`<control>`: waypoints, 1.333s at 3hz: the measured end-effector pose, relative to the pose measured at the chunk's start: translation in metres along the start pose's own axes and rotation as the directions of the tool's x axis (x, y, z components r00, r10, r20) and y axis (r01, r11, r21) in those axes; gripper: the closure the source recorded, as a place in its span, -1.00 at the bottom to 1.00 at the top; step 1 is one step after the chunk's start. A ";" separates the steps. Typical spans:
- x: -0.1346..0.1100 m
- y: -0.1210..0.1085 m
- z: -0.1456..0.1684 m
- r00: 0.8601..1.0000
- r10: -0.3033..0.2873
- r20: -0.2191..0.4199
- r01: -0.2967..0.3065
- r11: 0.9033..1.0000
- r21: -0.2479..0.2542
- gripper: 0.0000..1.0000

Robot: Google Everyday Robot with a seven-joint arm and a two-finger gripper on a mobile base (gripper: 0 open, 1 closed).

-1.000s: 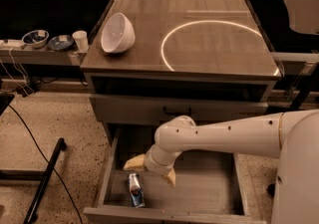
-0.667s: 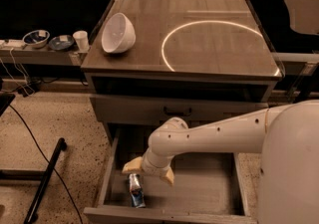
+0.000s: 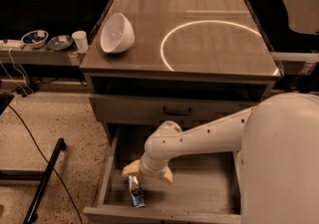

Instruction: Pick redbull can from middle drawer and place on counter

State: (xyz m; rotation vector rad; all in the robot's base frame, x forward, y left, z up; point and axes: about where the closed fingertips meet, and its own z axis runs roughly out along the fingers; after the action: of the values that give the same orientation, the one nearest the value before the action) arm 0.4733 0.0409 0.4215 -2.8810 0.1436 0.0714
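The redbull can (image 3: 135, 191) lies on its side near the front left of the pulled-out middle drawer (image 3: 202, 190), blue and silver. My gripper (image 3: 148, 172) hangs inside the drawer just above and behind the can. Its two tan fingertips (image 3: 130, 169) are spread apart, open and empty, the left one above the can's far end, the right one off to the right. My white arm reaches in from the right and covers part of the drawer floor. The counter (image 3: 209, 68) with the white circle line lies above.
A white bowl (image 3: 117, 33) lies tilted on the counter's left part. A closed drawer front with a black handle (image 3: 177, 111) sits above the open drawer. A side shelf at left carries small bowls (image 3: 35, 38) and a cup (image 3: 79, 40). A black stand leg (image 3: 45, 180) lies on the floor.
My gripper has moved left and a little lower in the drawer, closer over the can. The can has not moved.
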 end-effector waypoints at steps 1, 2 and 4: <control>0.006 0.005 0.012 1.000 -0.005 -0.005 0.005 1.000 -0.012 -1.00; 0.011 0.003 0.024 1.000 -0.024 0.009 0.025 0.999 -0.022 -1.00; 0.015 -0.007 0.041 0.997 -0.071 0.037 0.072 0.996 -0.045 -1.00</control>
State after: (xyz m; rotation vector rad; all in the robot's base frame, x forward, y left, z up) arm 0.4872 0.0568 0.3825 -2.9255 0.0322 0.1143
